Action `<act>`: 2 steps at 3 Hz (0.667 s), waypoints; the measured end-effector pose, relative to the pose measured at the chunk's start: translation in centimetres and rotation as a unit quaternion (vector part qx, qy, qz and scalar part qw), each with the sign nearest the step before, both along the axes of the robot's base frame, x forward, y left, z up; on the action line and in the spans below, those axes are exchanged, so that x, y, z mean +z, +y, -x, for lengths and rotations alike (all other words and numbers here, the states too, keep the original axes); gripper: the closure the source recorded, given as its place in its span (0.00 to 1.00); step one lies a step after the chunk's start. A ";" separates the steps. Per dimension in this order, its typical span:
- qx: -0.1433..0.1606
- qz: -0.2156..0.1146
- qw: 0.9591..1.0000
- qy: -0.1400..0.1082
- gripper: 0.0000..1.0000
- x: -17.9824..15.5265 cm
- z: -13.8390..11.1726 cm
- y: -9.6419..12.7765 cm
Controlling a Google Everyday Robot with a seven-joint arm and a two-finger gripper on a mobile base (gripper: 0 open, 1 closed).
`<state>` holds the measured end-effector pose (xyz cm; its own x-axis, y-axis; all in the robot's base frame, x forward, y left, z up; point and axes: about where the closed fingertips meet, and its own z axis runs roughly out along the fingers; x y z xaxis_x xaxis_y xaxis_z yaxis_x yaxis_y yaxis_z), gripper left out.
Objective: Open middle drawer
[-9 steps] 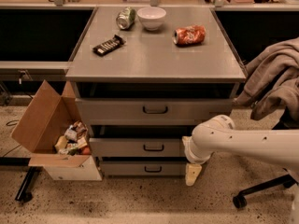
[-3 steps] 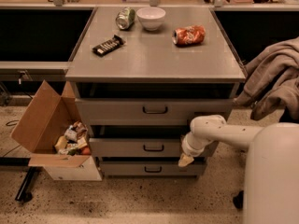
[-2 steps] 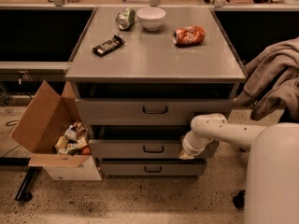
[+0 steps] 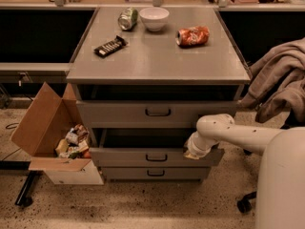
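Observation:
The grey cabinet [image 4: 157, 56] has three drawer fronts, each with a small dark loop handle. The middle drawer [image 4: 143, 157], of medium width and height, stands pulled out a little, with a dark gap above its front. Its handle [image 4: 156, 158] sits at the centre. My gripper [image 4: 193, 151] is at the right end of the middle drawer's top edge, against the front, with the white arm [image 4: 238, 135] reaching in from the right. The top drawer [image 4: 119, 113] also stands out from the frame. The bottom drawer [image 4: 128, 173] is the narrowest.
On the cabinet top lie a chocolate bar [image 4: 110, 46], a green can [image 4: 127, 19], a white bowl [image 4: 154, 18] and a crushed orange can [image 4: 192, 36]. An open cardboard box [image 4: 43, 128] of trash stands at the left. A chair with grey cloth [image 4: 281, 82] is at the right.
My gripper went down to the right end of the middle drawer's top edge. The middle drawer front has come forward.

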<state>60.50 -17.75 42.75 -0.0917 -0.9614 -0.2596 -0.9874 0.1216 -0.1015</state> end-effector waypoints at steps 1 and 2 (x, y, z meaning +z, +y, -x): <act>0.000 0.000 1.000 0.000 0.73 0.5 0.0 0.0; 0.000 0.000 1.000 0.000 0.42 0.5 0.0 0.0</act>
<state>60.51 -17.75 43.28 -0.0917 -0.9614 -0.2596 -0.9874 0.1215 -0.1014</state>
